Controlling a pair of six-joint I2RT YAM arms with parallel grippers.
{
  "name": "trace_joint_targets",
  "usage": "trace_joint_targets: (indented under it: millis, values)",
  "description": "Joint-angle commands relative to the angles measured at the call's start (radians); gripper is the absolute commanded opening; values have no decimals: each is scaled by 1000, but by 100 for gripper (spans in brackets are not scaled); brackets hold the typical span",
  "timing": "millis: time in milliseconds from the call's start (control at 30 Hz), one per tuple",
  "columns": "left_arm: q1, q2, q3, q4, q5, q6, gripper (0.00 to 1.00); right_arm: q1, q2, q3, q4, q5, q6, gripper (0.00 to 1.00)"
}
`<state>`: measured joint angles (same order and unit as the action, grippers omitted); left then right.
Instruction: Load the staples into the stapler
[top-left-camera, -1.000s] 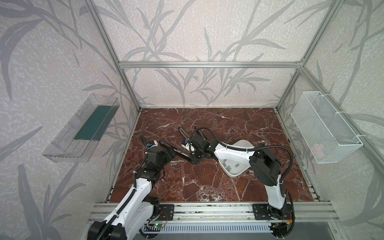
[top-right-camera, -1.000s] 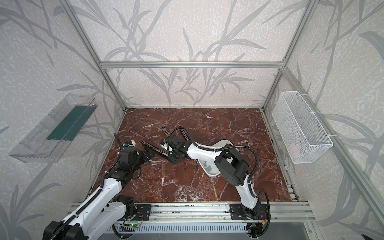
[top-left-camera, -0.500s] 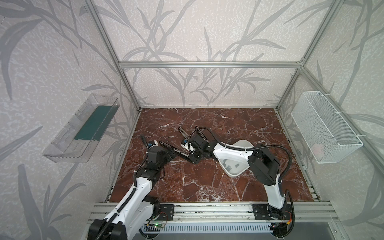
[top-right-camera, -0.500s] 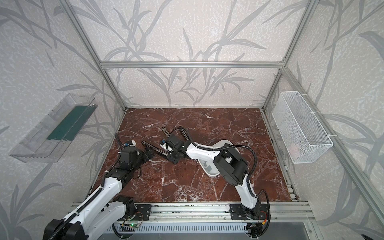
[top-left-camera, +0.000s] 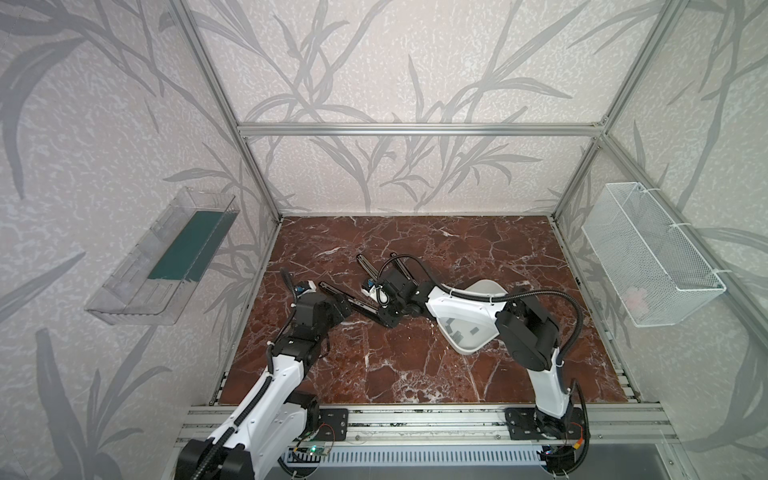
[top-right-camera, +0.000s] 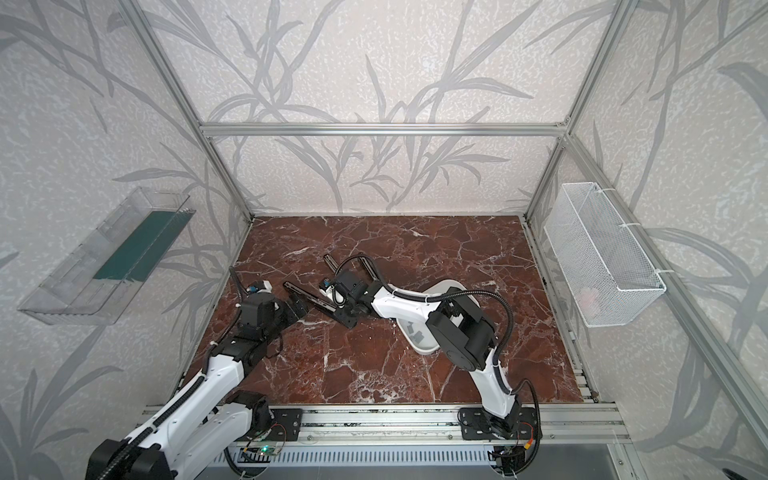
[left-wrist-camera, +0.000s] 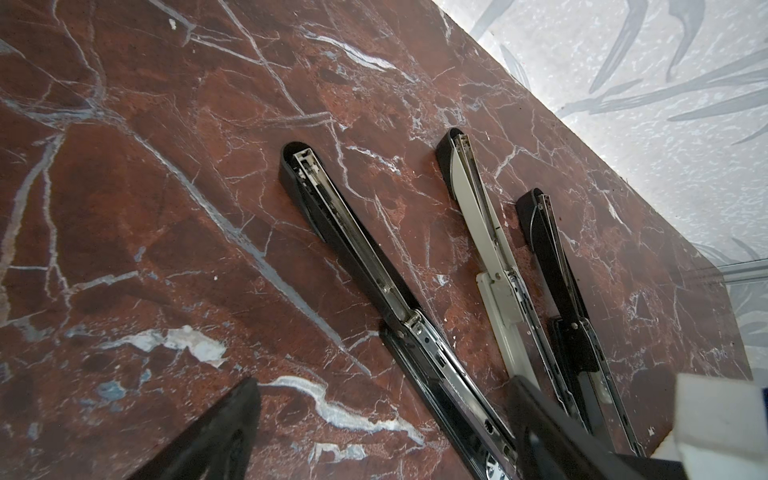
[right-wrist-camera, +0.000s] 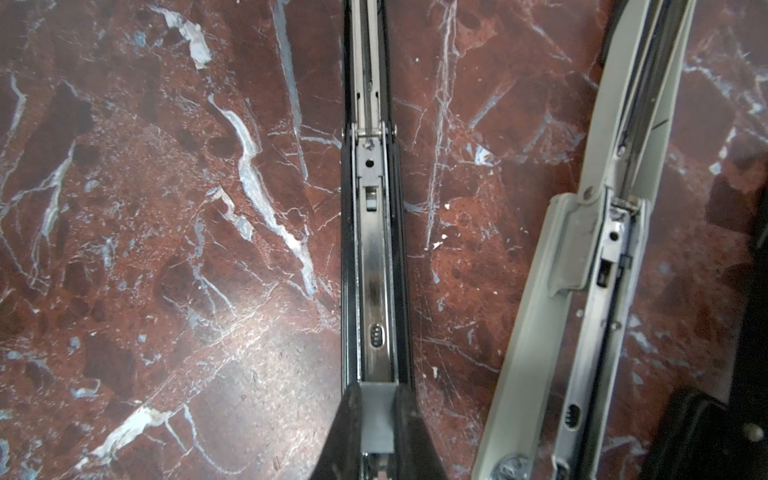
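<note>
Fingers (right-wrist-camera: 347, 424) of the right gripper (right-wrist-camera: 376, 395) pinch a small flat grey metal staple strip (right-wrist-camera: 376, 424) over the long black stapler's (right-wrist-camera: 372, 257) open channel, apparently not yet seated; the left gripper (left-wrist-camera: 382, 386) gapes wide around it, spare strips (top-left-camera: 457, 332) in a white dish (top-left-camera: 486, 286).

Light: soft, even brightness is filling both top views, coming from above.
Shadows: the arms are casting only faint, blurry shadows on the marble tabletop (top-left-camera: 415, 374).
Glare: a pale sheen is spreading across the marble in the right wrist view, and the metal rail of the black stapler (right-wrist-camera: 374, 257) is glinting.
Exposure: the patterned wall (left-wrist-camera: 623, 104) is washing out pale in the left wrist view.
Focus: the left gripper's fingers (left-wrist-camera: 216, 436) and the right gripper's fingers (right-wrist-camera: 349, 432), with the staples (right-wrist-camera: 376, 419) between them, are blurring at the frame edges.
Distortion: wide-angle stretching is pulling the corners of both top views.
</note>
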<state>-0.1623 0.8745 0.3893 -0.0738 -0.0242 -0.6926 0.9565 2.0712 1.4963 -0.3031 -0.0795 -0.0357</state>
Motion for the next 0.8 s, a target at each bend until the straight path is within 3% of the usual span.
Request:
trace_joint_targets:
  millis: [0,767]
  values:
    - [6,-13,-10,3,-9,-9,93,-1,39,9,-49,-18,-21,3]
    - [6,-75,-20,-31,-14,-5,93,1,-35,17,-128,-6,-28,1]
